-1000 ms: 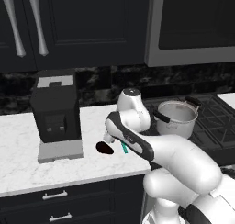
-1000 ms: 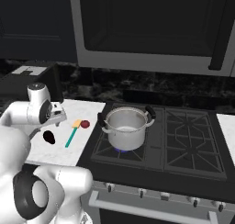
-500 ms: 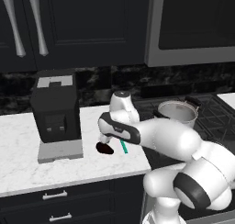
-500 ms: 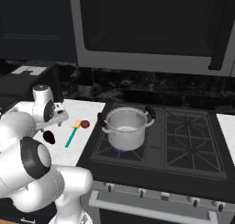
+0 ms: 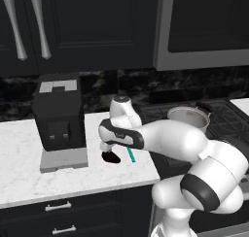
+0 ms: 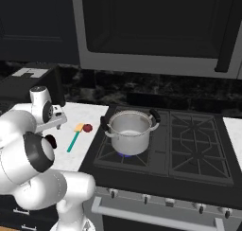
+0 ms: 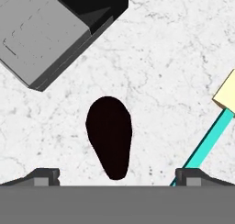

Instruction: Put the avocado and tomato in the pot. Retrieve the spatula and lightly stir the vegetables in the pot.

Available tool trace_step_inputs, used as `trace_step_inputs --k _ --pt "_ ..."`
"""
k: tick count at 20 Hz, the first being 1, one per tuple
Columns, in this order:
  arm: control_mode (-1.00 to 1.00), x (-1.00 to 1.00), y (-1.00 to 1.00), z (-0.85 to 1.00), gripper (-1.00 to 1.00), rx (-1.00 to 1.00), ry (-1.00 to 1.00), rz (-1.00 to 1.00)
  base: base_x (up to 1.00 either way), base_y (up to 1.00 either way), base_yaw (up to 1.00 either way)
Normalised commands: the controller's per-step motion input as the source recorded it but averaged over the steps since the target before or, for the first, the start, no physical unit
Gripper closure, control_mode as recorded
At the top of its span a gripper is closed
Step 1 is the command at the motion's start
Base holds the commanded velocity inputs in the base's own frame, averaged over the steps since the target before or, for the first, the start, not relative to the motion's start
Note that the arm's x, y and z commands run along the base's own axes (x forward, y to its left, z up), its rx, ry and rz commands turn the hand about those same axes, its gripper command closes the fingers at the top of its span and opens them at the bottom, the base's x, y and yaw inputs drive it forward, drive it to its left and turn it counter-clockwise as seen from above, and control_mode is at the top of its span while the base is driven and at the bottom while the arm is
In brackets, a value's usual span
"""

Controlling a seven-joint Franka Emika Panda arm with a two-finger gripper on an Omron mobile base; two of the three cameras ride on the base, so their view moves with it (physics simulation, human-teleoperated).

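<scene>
A very dark, pear-shaped avocado lies on the white marble counter. My gripper hangs open just above it, with one finger tip on each side of its narrow end and well apart from it. From the left base the hand sits right over the avocado. The spatula lies beside it, teal handle and yellow head. The small dark red tomato rests by the spatula's head. On the front left burner stands the steel pot, with nothing visible inside it.
A black coffee machine on a grey base stands close to the left of the avocado. The gas stove borders the counter on the right. Dark cabinets and a microwave hang overhead.
My hand has shifted left and lower, from beside the avocado to right over it. The arm's elbow has swung up. Avocado, spatula, tomato and pot have not moved.
</scene>
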Motion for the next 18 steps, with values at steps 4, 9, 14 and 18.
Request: trace_step_inputs --k 4,9,14,18 --pt "-1.0 -0.03 0.02 -0.09 -1.0 0.0 0.0 0.0 0.0 0.0 0.0" --pt "-1.0 0.0 0.0 -0.1 -1.0 0.0 0.0 0.01 0.0 0.0 0.0" --pt "-1.0 -0.08 0.02 -0.09 -1.0 0.0 0.0 0.02 0.0 0.0 0.0" --pt "-1.0 -0.03 0.15 -0.12 -1.0 0.04 0.0 0.01 0.0 0.0 0.0"
